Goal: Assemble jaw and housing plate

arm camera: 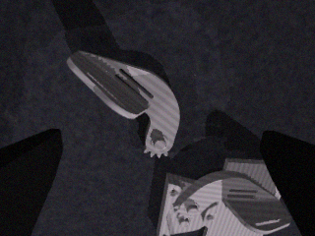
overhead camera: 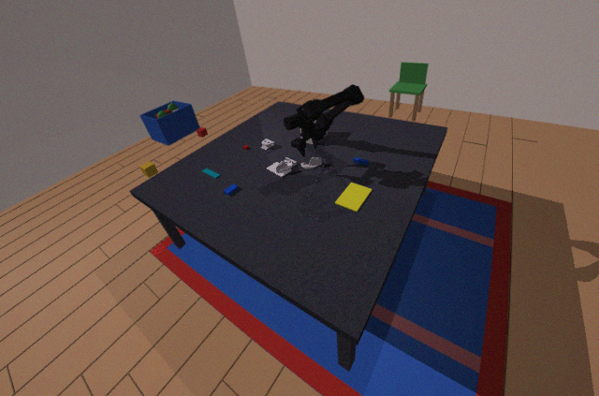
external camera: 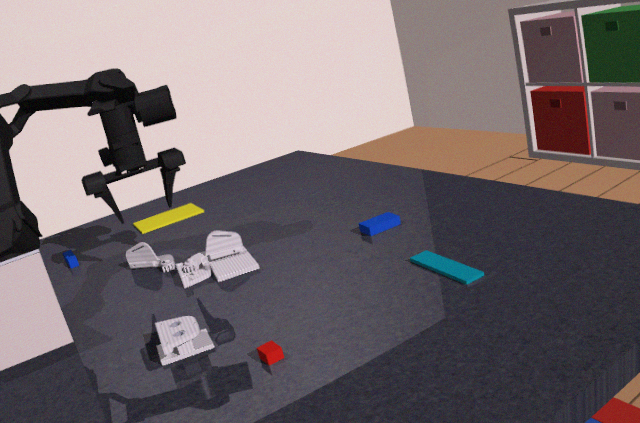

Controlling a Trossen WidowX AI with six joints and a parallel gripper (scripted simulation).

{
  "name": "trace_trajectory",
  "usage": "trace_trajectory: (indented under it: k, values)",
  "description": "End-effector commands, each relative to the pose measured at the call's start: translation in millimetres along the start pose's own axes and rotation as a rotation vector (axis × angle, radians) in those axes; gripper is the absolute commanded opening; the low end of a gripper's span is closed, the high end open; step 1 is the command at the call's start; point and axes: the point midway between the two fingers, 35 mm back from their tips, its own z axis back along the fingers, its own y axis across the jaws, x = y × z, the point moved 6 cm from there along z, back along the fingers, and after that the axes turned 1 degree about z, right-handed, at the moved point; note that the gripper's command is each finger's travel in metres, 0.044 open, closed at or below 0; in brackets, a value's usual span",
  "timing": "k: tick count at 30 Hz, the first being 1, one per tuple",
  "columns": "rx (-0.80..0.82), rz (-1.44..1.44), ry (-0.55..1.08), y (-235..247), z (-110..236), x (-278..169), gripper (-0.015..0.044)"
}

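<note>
the base (external camera: 235,265) (arm camera: 246,167) is taken as the landmark, lying on the dark table (overhead camera: 290,217) (external camera: 361,315). the fitted jaw (overhead camera: 286,168) (external camera: 223,244) (arm camera: 256,206) is carried on it, while the loose jaw (overhead camera: 311,162) (external camera: 142,256) (arm camera: 164,108) is found on the table near the base but apart from it, with its toothed end turned towards the base in the wrist view. the teeth of the two jaws are not meshed.

the gripper (overhead camera: 308,150) (external camera: 146,214) (arm camera: 164,140) is held above the table, pointed downward, its fingers spread wide and nothing grasped between them. in the wrist view the loose jaw is seen between the two fingertips, and part of the base is seen near one of them.

the housing plate (overhead camera: 267,143) (external camera: 183,340) is set well apart from the base, in front of it in the exterior view, so the base is left uncovered. beyond the base there, a yellow slab (overhead camera: 354,197) (external camera: 169,217) is seen; to the right of it, a blue block (overhead camera: 231,189) (external camera: 379,224) and a teal strip (overhead camera: 211,172) (external camera: 447,266) are placed. a red cube (overhead camera: 246,147) (external camera: 270,352) is seen near the housing plate.
</note>
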Motion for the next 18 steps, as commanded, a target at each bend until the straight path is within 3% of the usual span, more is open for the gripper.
trace_trajectory:
  k: [1, 18]
  values:
    - [0.006, 0.064, 0.002, 2.5, -0.6, -0.7, 0.0440]
    - [0.009, 0.411, 0.000, 8.2, -0.5, 0.3, 0.0440]
